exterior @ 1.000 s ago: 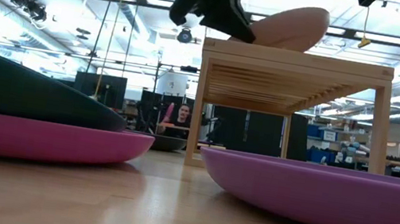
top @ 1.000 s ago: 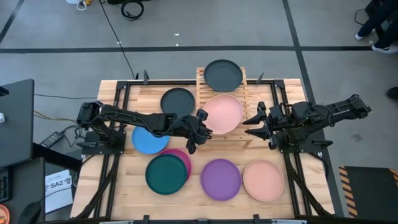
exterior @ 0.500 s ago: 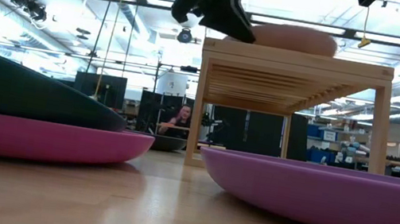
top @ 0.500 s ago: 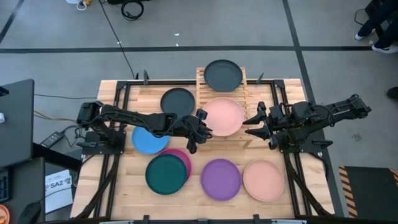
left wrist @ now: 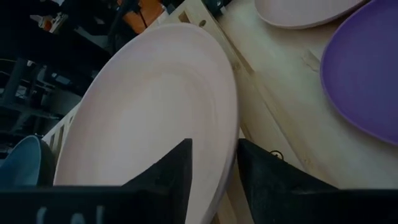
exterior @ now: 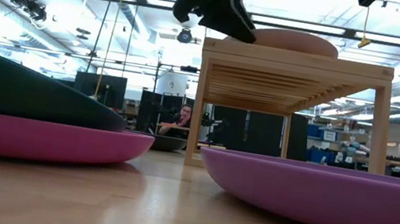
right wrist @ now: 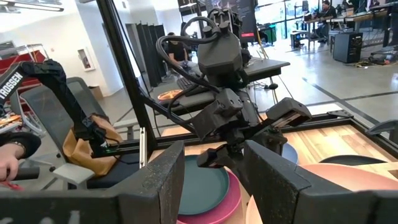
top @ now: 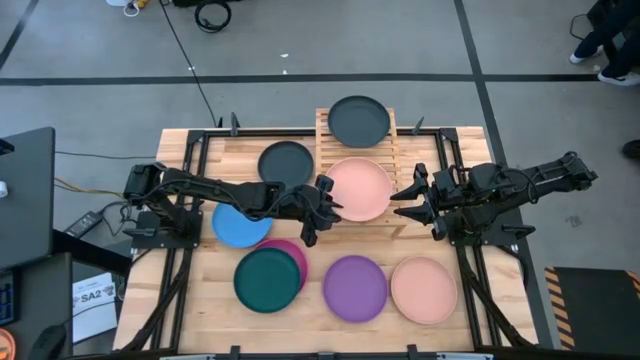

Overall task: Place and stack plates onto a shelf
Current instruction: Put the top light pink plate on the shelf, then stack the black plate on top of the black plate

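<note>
Salmon plate (top: 359,187): tilted earlier, now flat on shelf (top: 390,140) | left hand (top: 326,204): fingers parted astride rim | right hand (top: 404,201): fingers apart, empty.

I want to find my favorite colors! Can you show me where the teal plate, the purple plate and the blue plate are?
teal plate (top: 266,280), high view, middle of its face.
purple plate (top: 355,288), high view, middle of its face.
blue plate (top: 234,228), high view, its uncovered left part.

The overhead camera looks straight down, the table-level camera faces across, both sharing the light slatted wooden shelf (top: 358,165).
</note>
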Motion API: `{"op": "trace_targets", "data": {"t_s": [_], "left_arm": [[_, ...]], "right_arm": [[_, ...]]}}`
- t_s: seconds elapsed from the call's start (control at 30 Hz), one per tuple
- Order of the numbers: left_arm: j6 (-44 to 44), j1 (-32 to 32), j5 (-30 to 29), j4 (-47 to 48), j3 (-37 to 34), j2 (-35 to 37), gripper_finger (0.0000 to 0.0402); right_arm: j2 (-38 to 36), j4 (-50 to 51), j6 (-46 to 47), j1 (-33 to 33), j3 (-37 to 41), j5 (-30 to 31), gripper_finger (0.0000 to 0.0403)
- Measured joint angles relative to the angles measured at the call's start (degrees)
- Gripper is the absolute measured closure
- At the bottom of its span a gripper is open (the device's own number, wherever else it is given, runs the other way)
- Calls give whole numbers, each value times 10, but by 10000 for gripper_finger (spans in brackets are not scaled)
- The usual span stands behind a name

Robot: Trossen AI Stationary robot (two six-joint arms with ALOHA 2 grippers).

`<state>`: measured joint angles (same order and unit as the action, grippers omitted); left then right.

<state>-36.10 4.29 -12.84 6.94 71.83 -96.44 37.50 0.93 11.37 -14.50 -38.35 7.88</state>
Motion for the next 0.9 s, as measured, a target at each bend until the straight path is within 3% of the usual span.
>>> {"op": "trace_targets", "data": {"t_s": [0.53, 0.73, 0.9], "left_arm": [[-5, 22, -2, -4, 0, 1, 259], [-6, 39, -51, -2, 0, 4, 259], [-6, 57, -55, -5, 0, 17, 259]], "right_arm": [[0, 0, 0, 0, 0, 0, 231], [0, 0, 0, 0, 0, 0, 231], [0, 0, 0, 0, 0, 0, 231]]}}
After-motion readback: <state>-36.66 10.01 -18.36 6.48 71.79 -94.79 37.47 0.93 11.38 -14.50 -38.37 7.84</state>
